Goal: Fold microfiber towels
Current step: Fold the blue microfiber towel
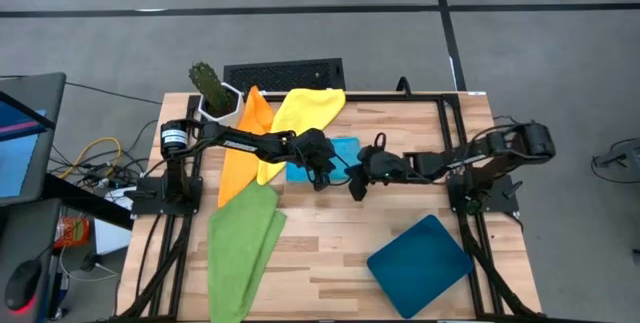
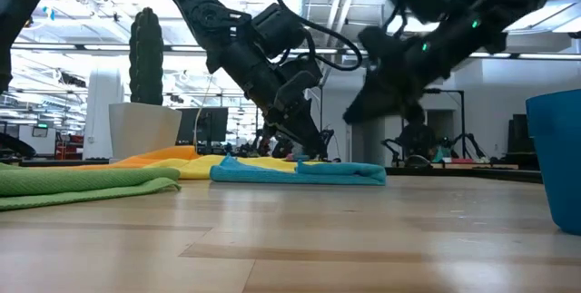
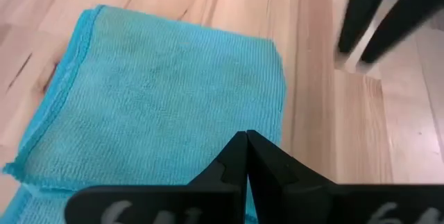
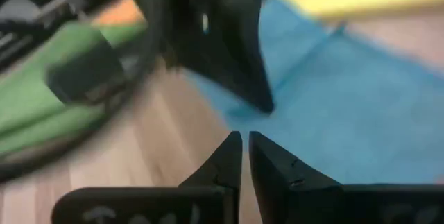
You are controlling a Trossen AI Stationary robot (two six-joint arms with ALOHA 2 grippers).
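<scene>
The light blue towel (image 1: 340, 156) lies near the middle of the desk (image 1: 340, 253) as a flat, doubled rectangle with stacked hems, so its fold looks close to done. Orange (image 1: 243, 143) and yellow (image 1: 300, 113) at ten o'clock and green (image 1: 243, 243) at seven o'clock look loose and unfolded. Left tool (image 1: 322, 177) and right tool (image 1: 357, 189) hover at its six o'clock edge, both pressed together and empty.

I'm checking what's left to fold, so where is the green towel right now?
In the high view the green towel lies at the table's front left, just below the orange towel and across from the teal tray.
</scene>
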